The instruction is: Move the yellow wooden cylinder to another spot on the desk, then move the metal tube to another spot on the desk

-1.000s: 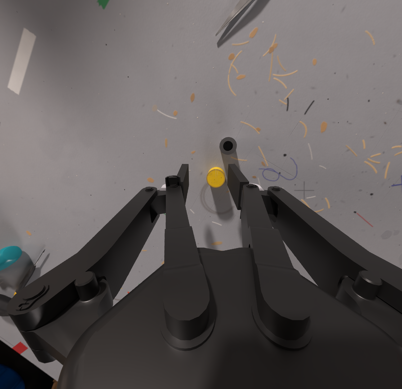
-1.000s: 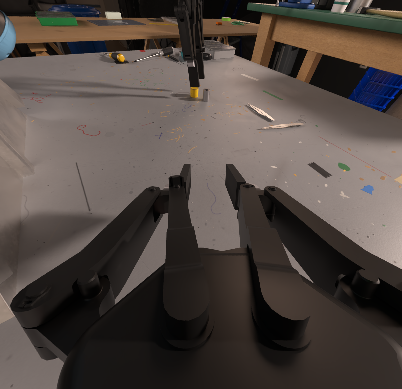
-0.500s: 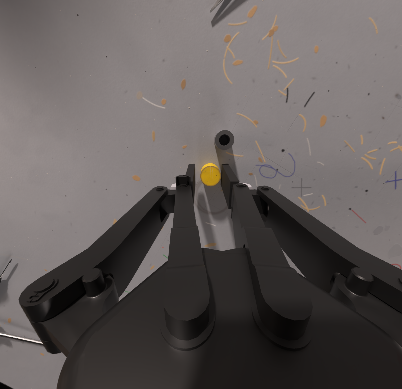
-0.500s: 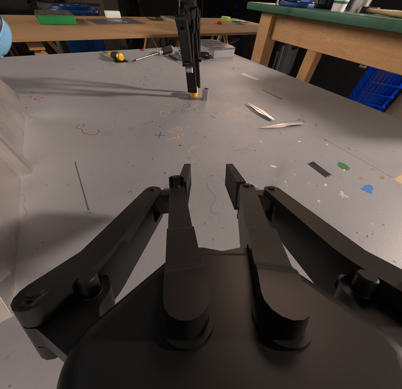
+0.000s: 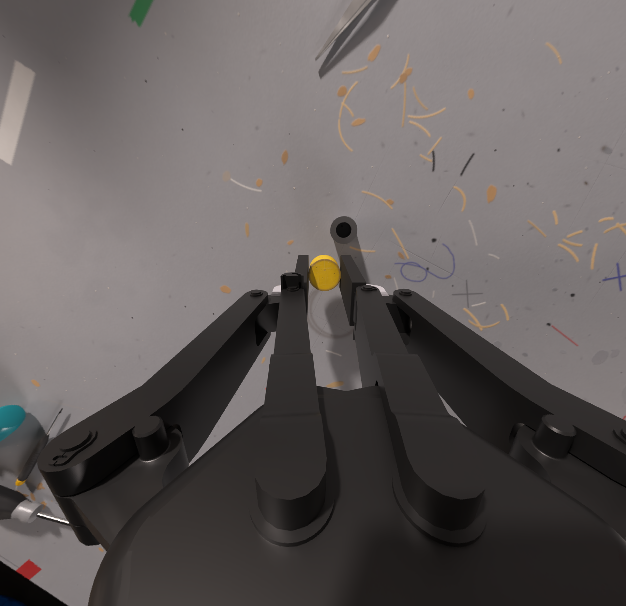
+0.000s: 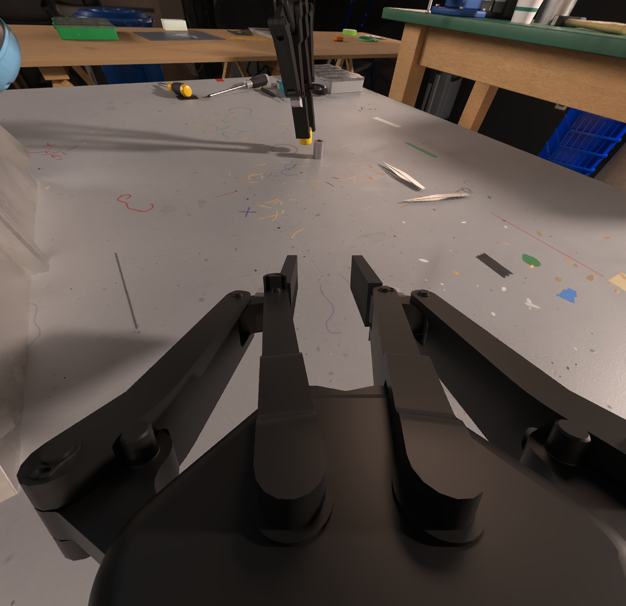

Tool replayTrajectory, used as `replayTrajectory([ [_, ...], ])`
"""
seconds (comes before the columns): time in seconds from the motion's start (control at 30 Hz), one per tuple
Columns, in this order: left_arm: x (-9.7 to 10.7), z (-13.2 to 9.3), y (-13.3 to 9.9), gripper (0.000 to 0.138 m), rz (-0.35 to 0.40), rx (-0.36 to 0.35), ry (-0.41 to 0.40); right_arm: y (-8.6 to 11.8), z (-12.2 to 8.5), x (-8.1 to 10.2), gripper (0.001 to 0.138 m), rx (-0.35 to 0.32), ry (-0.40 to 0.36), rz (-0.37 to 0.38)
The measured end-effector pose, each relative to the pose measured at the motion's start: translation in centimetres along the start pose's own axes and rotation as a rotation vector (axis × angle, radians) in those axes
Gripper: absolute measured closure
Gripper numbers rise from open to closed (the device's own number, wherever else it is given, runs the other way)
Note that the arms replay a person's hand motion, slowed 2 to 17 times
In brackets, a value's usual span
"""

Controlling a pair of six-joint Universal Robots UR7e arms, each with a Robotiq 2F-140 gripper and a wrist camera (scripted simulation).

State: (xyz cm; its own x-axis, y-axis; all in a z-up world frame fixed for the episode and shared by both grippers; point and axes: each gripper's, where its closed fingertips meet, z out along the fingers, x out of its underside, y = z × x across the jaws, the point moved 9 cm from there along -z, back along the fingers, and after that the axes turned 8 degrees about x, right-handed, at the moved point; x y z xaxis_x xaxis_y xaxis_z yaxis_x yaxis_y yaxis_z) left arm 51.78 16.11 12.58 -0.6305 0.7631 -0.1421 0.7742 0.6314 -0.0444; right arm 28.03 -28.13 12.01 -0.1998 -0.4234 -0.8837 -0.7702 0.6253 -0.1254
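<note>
Yellow wooden cylinder [image 5: 324, 273] hangs clamped in your left gripper [image 5: 324, 275] jaws, lifted just clear of the grey tabletop [image 5: 169, 183] beside the upright metal tube [image 5: 343, 231]; carry it off and set it down, while your right gripper [image 6: 324, 268] idles with jaws apart.

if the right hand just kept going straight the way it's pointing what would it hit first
Probably the bare desk just ahead of its open fingers: the right hand points down at it, and nothing stands in between. The tube is far beyond.
</note>
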Motion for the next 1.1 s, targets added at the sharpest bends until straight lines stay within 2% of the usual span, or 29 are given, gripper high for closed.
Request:
replayTrajectory([
  [0.3, -1.2, -3.1, -1.1, 0.113, 0.040, -0.044, -0.088, -0.1, -0.1, 0.0, 0.097, 0.002, -0.004, 0.003],
  [0.5, -2.2, -5.6, -2.7, 0.113, 0.105, -0.068, -0.151, -0.1, -0.1, 0.0, 0.097, 0.004, -0.005, 0.001],
  [0.83, -4.0, -9.4, -6.8, 0.113, 0.231, -0.078, -0.251, 0.0, -0.1, -0.1, 0.097, 0.002, -0.005, -0.003],
  [1.1, -5.5, -11.2, -11.1, 0.113, 0.354, -0.064, -0.306, 0.1, -0.1, -0.1, 0.097, -0.003, -0.005, -0.007],
])
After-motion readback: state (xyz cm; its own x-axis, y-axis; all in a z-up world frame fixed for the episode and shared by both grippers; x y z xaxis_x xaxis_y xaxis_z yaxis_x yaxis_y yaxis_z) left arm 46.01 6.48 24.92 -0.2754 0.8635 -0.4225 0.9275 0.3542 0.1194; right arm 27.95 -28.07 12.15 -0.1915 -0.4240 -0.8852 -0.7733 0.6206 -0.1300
